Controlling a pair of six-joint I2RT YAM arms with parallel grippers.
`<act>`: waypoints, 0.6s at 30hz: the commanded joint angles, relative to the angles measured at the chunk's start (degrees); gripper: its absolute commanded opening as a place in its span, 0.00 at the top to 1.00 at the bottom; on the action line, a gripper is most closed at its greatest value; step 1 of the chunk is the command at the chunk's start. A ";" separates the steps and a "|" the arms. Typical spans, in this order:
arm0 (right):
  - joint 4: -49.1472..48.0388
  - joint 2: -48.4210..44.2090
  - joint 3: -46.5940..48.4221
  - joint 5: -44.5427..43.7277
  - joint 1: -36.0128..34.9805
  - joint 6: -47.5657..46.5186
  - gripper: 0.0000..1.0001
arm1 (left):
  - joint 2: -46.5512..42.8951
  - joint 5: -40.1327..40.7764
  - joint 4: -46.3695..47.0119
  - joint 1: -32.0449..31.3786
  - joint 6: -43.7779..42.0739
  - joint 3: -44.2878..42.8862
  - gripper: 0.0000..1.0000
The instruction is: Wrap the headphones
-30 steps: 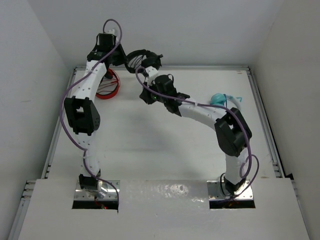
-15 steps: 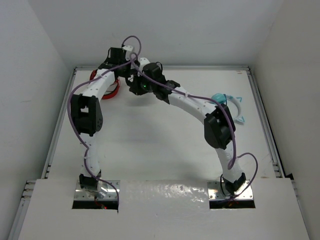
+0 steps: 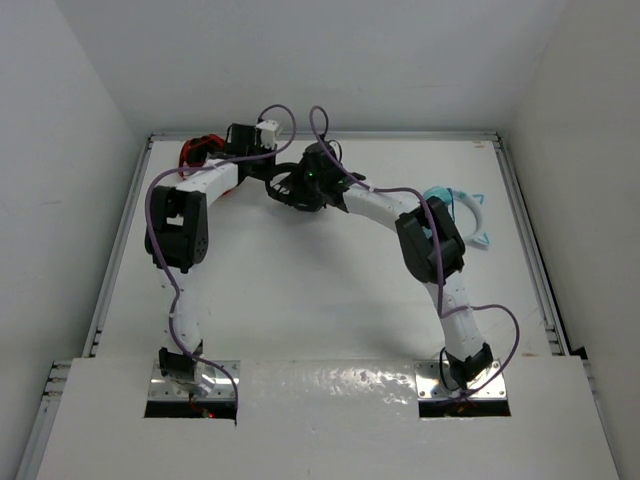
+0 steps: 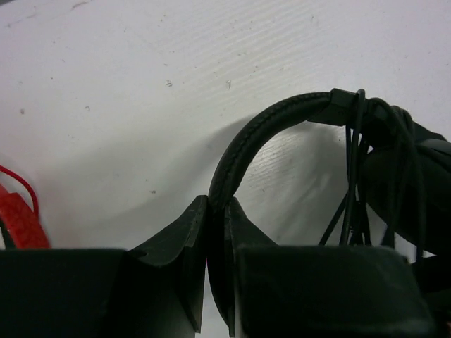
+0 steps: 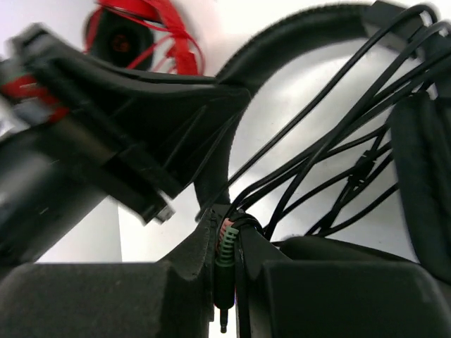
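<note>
The headphones (image 3: 284, 186) are at about 12 o'clock on the desk (image 3: 300, 300), a little left of centre near the far edge, held between the two end effectors. In the left wrist view their padded black headband (image 4: 262, 130) arches up from the fingers toward 2 o'clock, where several turns of thin cable (image 4: 354, 176) cross it. The left end effector (image 4: 217, 211) is clamped on that headband, its jaws almost meeting. The right end effector (image 5: 227, 229) is pinched tight on the cable's plug (image 5: 225, 246), whose ribbed greenish collar sits between the fingers with the metal tip pointing to 6 o'clock. Loops of cable fan out from there toward 1 o'clock.

A second ago the headphones hung higher, against the back wall, with the left arm reared up under them and the right end effector lower and apart. Now the left forearm lies low and points toward 3 o'clock. The right arm reaches toward 10 o'clock with its elbow drawn in from the 3 o'clock side, and the two wrists meet over the headphones.

The red headphones (image 3: 200, 150) at 11 o'clock showed as a plain ring before and are now mostly covered by the left arm. The teal headphones (image 3: 455, 205) at 2 o'clock are less covered than they were.
</note>
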State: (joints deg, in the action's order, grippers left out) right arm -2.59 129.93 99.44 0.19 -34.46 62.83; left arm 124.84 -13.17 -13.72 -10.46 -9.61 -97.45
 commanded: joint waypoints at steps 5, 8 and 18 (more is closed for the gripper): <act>1.62 4.19 2.79 -10.55 3.60 7.03 1.00 | -1.54 -12.05 12.74 -0.88 8.36 4.63 1.00; 3.46 3.67 0.85 -12.65 4.05 8.27 0.98 | 1.45 -11.01 12.84 -1.76 11.25 4.11 1.00; 5.58 5.69 2.16 -12.75 5.72 10.91 0.59 | 3.92 -7.66 12.75 -1.58 14.61 5.52 1.00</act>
State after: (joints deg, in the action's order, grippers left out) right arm 3.09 134.06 100.51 -6.48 -31.59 73.58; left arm 129.58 -17.23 -1.10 -11.70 3.57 -91.96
